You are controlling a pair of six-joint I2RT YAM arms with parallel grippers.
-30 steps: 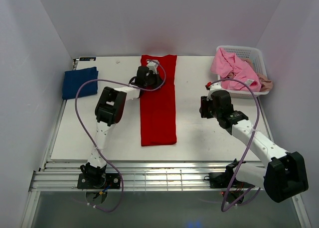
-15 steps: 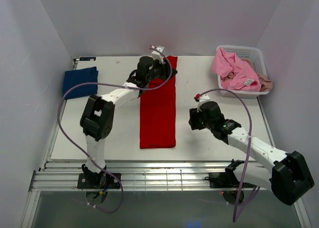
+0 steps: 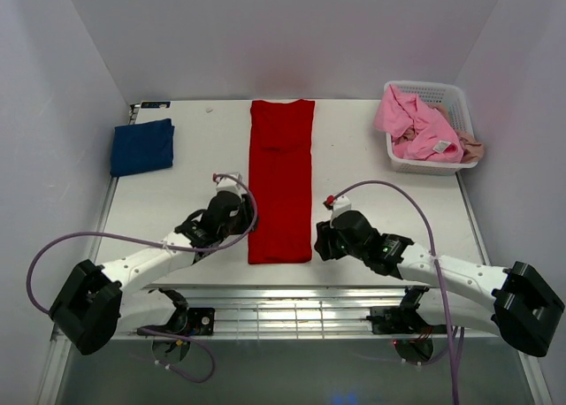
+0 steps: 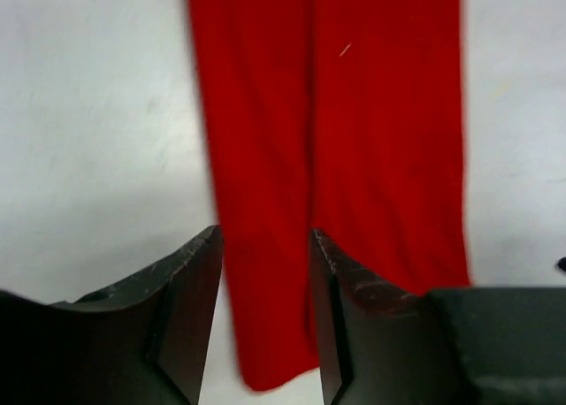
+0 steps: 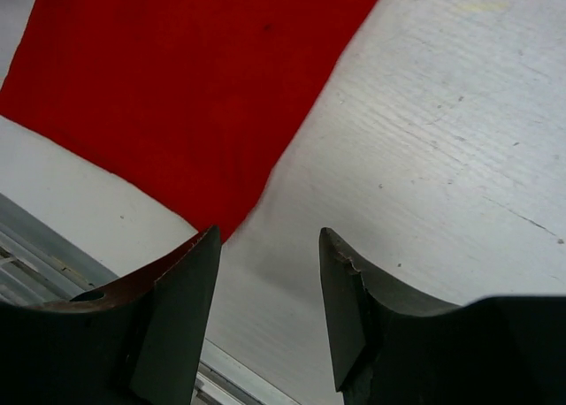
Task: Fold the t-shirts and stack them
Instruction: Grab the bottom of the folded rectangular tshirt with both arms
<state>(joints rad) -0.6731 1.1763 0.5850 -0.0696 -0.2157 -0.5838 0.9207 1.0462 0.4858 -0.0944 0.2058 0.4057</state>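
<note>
A bright red t-shirt [image 3: 281, 179] lies flat as a long narrow strip down the middle of the table. My left gripper [image 3: 242, 217] is open at the strip's near left corner. In the left wrist view that red corner [image 4: 265, 334] shows below the gap of the left gripper [image 4: 265, 277], ungripped. My right gripper [image 3: 321, 243] is open beside the near right corner. In the right wrist view the red t-shirt [image 5: 195, 95] ends just left of the right gripper [image 5: 270, 277], over bare table. A folded navy t-shirt [image 3: 141, 146] lies at the far left.
A white lattice basket [image 3: 460, 100] stands at the far right with crumpled pink t-shirts [image 3: 416, 126] and a bit of beige cloth [image 3: 474, 148] in it. The table's near edge and metal rails [image 3: 292, 312] run just behind both grippers.
Both arms have drawn back to the near end of the red shirt. The left gripper left the shirt's far end and opened; the right gripper moved left and opened wider.
</note>
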